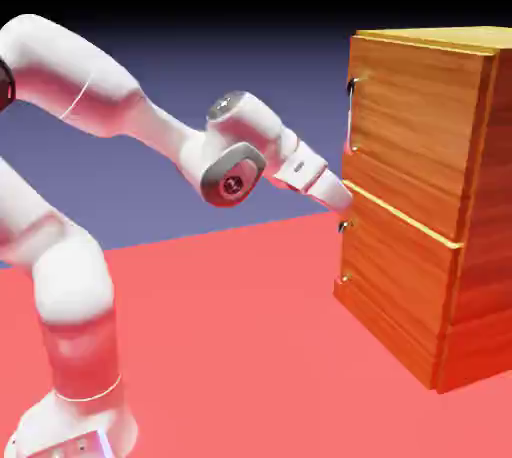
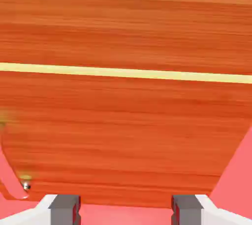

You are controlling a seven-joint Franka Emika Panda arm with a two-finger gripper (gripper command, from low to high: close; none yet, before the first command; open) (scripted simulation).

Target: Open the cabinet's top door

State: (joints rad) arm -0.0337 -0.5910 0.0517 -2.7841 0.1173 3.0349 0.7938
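From my remote station I have the arm (image 1: 238, 152) extended toward the cabinet (image 1: 412, 181), at the exterior view's right. My gripper (image 2: 126, 210) has its fingers wide apart, with nothing held between them. The top door (image 1: 410, 126), its slim bar handle (image 1: 350, 116) upright, lies above the yellow trim (image 2: 126, 72); the lower panel (image 1: 395, 256) lies beneath.

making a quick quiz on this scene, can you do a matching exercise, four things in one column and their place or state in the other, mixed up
1. gripper
2. top door
3. yellow strip
4. lower panel

A. between the two front panels
B. closed, with the longer handle
C. below the strip, with the shorter handle
D. open, nothing between its fingertips

Pairs: 1-D, 2-B, 3-A, 4-C
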